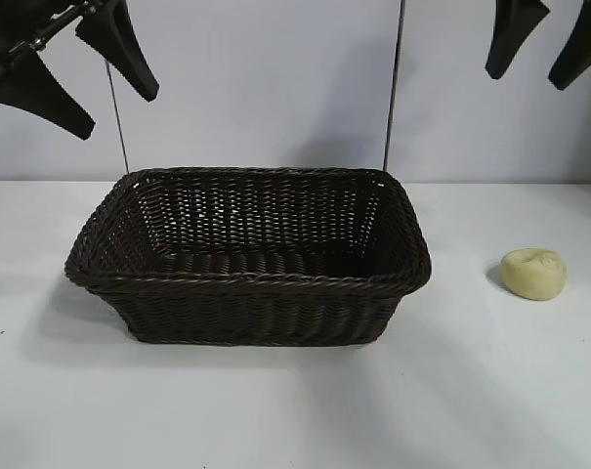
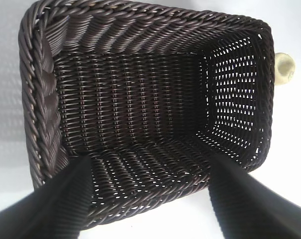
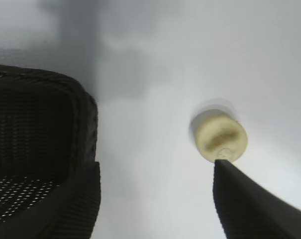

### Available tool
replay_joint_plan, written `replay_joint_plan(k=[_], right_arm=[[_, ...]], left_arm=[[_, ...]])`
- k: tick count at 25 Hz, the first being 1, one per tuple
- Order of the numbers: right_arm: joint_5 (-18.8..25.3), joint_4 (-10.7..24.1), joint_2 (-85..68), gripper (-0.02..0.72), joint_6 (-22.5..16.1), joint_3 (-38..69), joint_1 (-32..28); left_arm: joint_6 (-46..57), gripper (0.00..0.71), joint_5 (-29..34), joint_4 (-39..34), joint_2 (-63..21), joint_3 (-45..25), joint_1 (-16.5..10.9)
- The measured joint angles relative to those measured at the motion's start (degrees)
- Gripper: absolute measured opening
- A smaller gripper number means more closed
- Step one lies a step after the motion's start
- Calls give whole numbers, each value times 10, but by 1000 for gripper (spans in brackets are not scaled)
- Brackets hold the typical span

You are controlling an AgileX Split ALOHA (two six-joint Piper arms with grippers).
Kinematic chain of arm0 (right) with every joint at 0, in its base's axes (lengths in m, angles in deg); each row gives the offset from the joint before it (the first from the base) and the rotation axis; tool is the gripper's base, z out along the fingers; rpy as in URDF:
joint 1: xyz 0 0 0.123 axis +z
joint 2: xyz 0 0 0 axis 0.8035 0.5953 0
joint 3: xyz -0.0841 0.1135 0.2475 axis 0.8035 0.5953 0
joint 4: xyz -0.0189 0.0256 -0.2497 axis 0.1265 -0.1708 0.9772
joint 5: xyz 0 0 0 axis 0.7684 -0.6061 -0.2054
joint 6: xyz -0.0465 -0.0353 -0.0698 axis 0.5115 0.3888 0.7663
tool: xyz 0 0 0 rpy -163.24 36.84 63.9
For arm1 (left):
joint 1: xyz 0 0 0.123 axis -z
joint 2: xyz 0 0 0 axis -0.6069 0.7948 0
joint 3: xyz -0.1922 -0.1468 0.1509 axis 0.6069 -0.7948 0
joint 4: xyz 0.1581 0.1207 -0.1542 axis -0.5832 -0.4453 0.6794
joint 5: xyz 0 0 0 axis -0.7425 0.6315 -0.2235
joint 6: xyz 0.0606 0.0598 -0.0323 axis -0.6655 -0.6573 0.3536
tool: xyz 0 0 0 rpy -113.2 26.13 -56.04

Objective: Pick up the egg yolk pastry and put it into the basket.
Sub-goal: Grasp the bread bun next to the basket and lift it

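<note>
The egg yolk pastry (image 1: 534,273), a small pale yellow ball with a creased top, lies on the white table to the right of the basket (image 1: 246,283). This large dark woven basket stands mid-table with nothing inside. My left gripper (image 1: 119,112) hangs open high above the basket's left end. In the left wrist view, that gripper (image 2: 150,162) looks down into the basket (image 2: 36,99), and the pastry (image 2: 284,68) peeks past the far rim. My right gripper (image 1: 527,78) hangs open high above the pastry. In the right wrist view, one fingertip (image 3: 220,167) overlaps the pastry (image 3: 221,138).
Two thin dark rods (image 1: 119,117) rise behind the basket against the pale back wall. White tabletop (image 1: 295,410) stretches in front of the basket and round the pastry. The basket's corner (image 3: 85,114) shows in the right wrist view.
</note>
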Motion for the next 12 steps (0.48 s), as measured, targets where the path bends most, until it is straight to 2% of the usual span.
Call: replay_joint_plan(k=[12], right_arm=[[-2, 16, 99, 474, -7, 0, -3]], left_arm=[[0, 489, 0, 0, 0, 0, 0]])
